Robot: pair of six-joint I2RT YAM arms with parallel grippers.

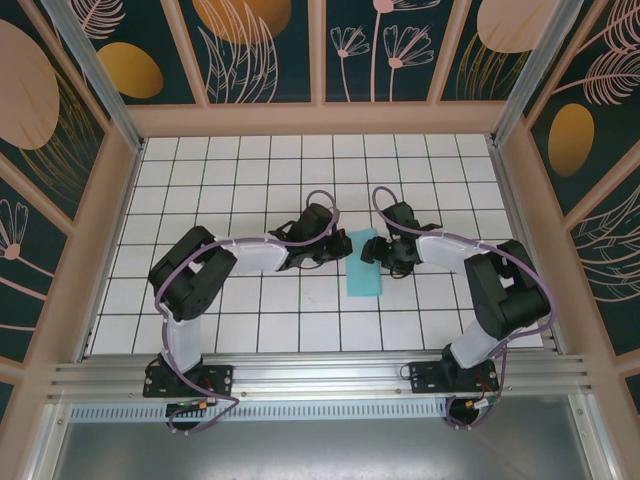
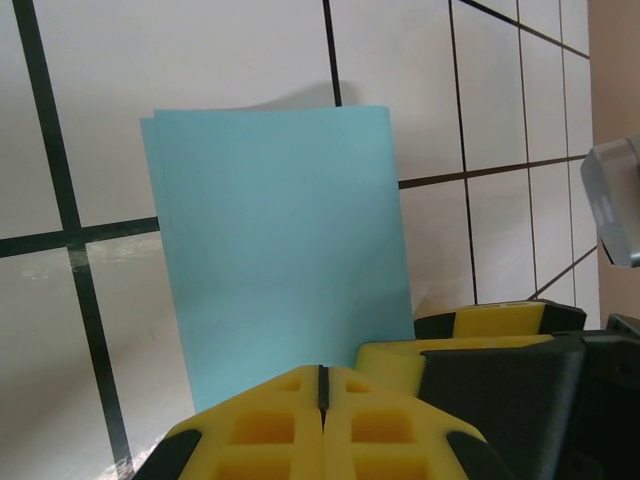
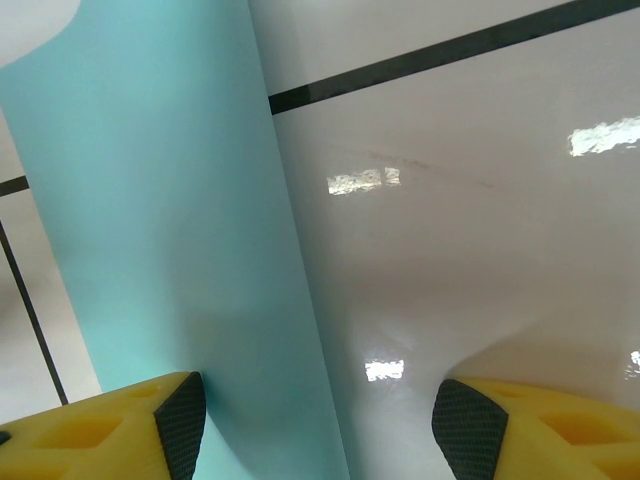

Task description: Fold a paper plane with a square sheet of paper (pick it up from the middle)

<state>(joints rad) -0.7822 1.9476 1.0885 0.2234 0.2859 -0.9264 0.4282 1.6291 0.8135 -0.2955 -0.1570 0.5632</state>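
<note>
**Paper's edges lost behind fingers and frame**

The paper [image 2: 280,250] runs out of sight behind the left gripper [image 2: 322,378], so whether its closed fingers pinch the sheet cannot be told. Between the right gripper [image 3: 322,425] fingers, the frame cuts the paper off above and below. From overhead, that gripper covers part of the paper's right side.

1. Top view: the paper [image 1: 365,270] lies on the tabletop [image 1: 250,310], just right of frame centre.
2. The left claw [image 1: 341,245] meets the paper's upper-left edge, and the right claw [image 1: 376,250] sits over its upper-right part.
3. Left wrist view: the paper is at centre, and its lower edge runs behind the left claw [image 2: 323,372] at the bottom.
4. Right wrist view: the paper fills the left half, and the right claw [image 3: 315,400] straddles the paper's right edge at the bottom.
</note>
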